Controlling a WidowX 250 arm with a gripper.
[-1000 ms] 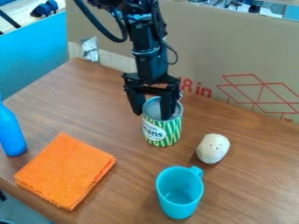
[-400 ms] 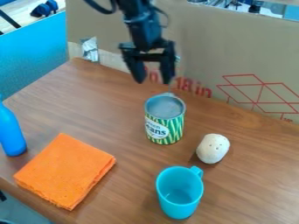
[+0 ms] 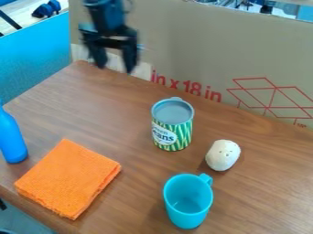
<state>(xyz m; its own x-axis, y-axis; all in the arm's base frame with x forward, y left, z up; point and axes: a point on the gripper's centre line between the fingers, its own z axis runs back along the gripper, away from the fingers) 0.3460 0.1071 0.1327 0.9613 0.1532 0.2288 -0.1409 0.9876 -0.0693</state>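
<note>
Fingers [image 3: 129,57] apart near far table edge [image 3: 143,87], striped can [image 3: 174,130] well away, wood [image 3: 104,119] between it and orange cloth [image 3: 68,178]

The arm [image 3: 106,13] comes in over the top edge at about eleven o'clock and slants down toward half past five. Below it the black gripper [image 3: 115,69] hangs at eleven o'clock, its two fingers [image 3: 129,57] spread well apart — a wide gap between the tips. A crossbar [image 3: 114,43] joins them, running roughly nine to three. The finger on the nine o'clock side leans toward five; the other points nearly straight at six — its tip slightly lower.
</note>
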